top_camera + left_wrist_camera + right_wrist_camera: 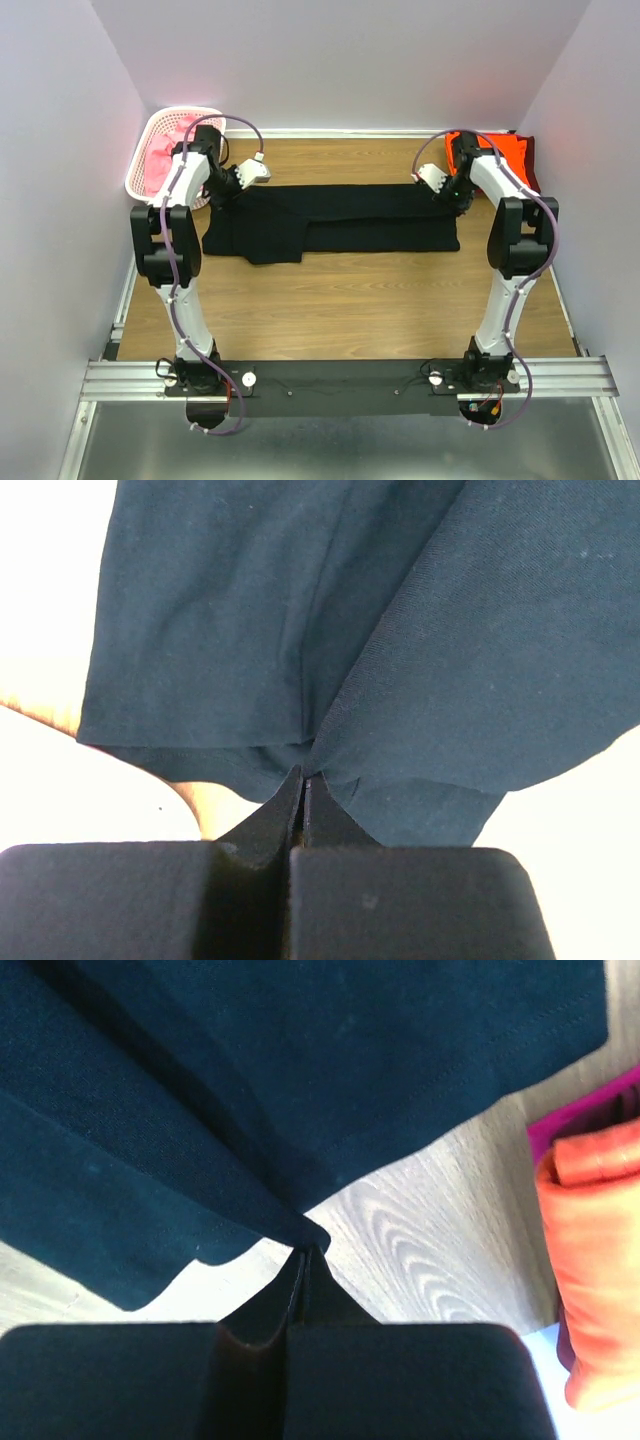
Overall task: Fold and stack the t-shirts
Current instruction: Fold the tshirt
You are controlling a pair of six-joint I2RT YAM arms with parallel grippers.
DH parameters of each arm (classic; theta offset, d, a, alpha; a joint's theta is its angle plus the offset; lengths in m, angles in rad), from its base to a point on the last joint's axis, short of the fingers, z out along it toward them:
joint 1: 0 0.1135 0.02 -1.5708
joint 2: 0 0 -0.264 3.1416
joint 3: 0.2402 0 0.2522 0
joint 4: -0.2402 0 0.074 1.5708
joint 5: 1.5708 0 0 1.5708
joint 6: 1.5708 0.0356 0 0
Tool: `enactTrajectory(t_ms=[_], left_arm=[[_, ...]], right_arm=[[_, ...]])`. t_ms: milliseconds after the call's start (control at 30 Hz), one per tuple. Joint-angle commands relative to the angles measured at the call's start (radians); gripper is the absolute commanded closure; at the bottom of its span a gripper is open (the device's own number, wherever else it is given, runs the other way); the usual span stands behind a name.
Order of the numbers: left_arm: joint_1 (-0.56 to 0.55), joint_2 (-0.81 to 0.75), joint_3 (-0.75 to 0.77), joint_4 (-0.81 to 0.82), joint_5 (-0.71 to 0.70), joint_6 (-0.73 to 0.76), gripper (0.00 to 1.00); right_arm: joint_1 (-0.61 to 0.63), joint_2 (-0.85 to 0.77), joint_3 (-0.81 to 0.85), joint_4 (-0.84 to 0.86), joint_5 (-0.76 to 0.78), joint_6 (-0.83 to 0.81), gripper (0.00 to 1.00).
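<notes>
A black t-shirt (340,218) lies stretched across the far half of the wooden table, folded lengthwise, with one sleeve hanging toward the near left. My left gripper (222,196) is shut on the black t-shirt's far left edge; in the left wrist view the cloth (400,650) bunches at the closed tips (303,776). At the far right end my right gripper (455,196) pinches the same shirt, and the right wrist view shows a fold (200,1110) held at the tips (306,1252). An orange t-shirt (510,155) sits folded on a maroon one (585,1115) in the back right corner.
A white lattice basket (150,150) with pink shirts (170,165) stands at the back left corner, just behind my left arm. Purple walls close in the table on three sides. Bare wood (350,300) lies between the black shirt and the arm bases.
</notes>
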Motion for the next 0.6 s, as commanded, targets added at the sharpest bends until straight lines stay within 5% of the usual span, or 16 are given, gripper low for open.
enactTrajectory(t_ms=[0,500,567], left_arm=[[0.009,0.026,0.039,0.019,0.012,-0.013,1.0],[0.01,0.106,0.082,0.058,0.004,-0.05,1.0],[0.009,0.114,0.089,0.066,-0.001,-0.07,0.98]], right_arm=[[-0.006,0.038,0.034,-0.004,0.022,-0.019,1.0],[-0.008,0.14,0.109,0.001,0.022,0.01,0.99],[-0.008,0.15,0.134,0.001,0.022,0.033,0.93]])
